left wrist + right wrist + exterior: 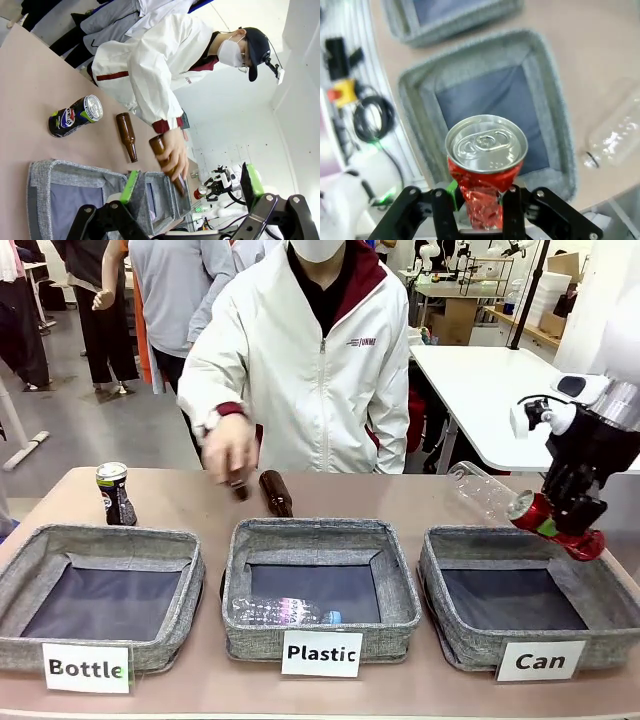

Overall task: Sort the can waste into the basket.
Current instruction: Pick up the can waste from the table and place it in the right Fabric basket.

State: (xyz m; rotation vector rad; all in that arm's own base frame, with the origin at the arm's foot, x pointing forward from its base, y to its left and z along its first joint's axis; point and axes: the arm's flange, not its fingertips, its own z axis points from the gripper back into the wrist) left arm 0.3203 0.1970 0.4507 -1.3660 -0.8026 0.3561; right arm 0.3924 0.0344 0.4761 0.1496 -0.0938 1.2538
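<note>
Presently catalogued, largest first. Table (420, 495): tan top, shared with a person (310, 370) in a white jacket at the far side.

Three grey baskets are lined up along the near edge:
- "Bottle" basket (160, 650), left
- "Plastic" basket (250, 630), middle, in which one clear bottle (280, 612) is laid
- "Can" basket (455, 635), right

Right gripper (572, 530): its fingers are clamped on the red can (535, 512), which is held tilted in the air over the far rim of the "Can" basket.

Left gripper (191, 180): jaws are spread wide, nothing between them.

Another clear bottle (480, 490) is laid behind the "Can" basket. One brown bottle (275, 493) is laid behind the "Plastic" basket; a second (167, 167) is grasped by the person's hand (228, 450).

Black can (115, 495): stood upright behind the "Bottle" basket.
</note>
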